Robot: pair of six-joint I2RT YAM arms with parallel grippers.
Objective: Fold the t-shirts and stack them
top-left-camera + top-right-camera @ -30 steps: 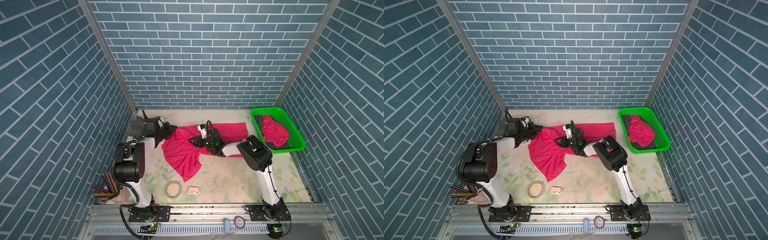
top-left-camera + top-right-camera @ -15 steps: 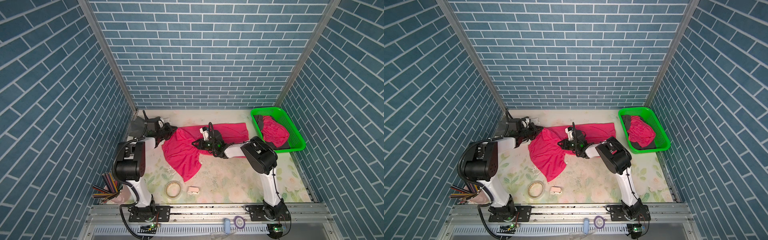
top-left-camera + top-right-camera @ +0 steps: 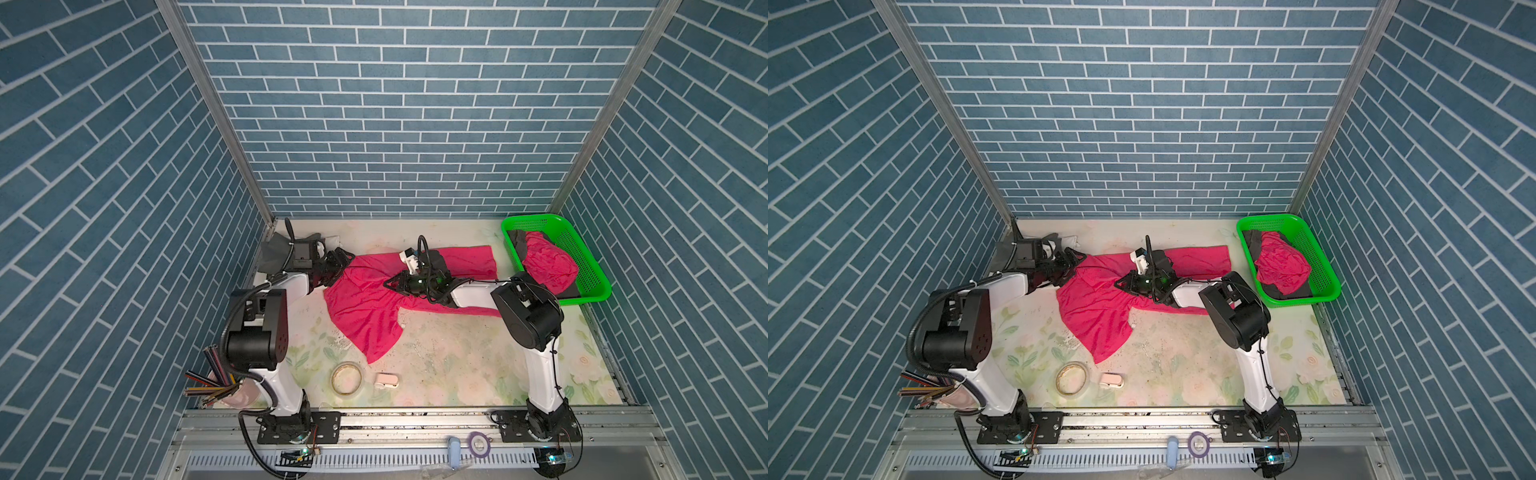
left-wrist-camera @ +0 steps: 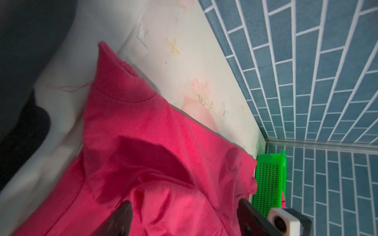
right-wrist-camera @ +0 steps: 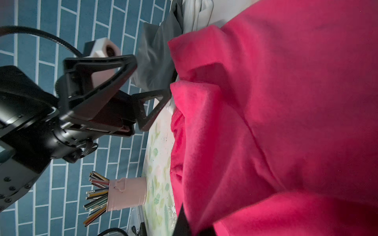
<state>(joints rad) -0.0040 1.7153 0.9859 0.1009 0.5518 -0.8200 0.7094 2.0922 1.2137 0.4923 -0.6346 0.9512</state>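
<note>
A magenta t-shirt (image 3: 365,307) (image 3: 1096,316) lies spread and rumpled across the middle of the table in both top views. My left gripper (image 3: 344,261) (image 3: 1077,261) stands open at the shirt's back-left corner; its fingers (image 4: 120,220) straddle the pink cloth (image 4: 163,163) without pinching it. My right gripper (image 3: 390,285) (image 3: 1120,286) lies low on the shirt's middle, shut on a fold of the pink cloth (image 5: 255,132). The right wrist view also shows the left gripper (image 5: 151,79) open beside the shirt's edge. Grey and white t-shirts (image 3: 272,255) lie in the back-left corner.
A green mesh basket (image 3: 592,272) (image 3: 1323,270) at the back right holds a pink t-shirt (image 3: 546,266) and a dark grey one. Near the front lie a tape roll (image 3: 345,377) and a small white and pink object (image 3: 386,380). A pink cup of pencils (image 3: 232,390) stands front left.
My left gripper has opened and let go of the shirt's corner. My right gripper has closed on the cloth and shifted slightly right.
</note>
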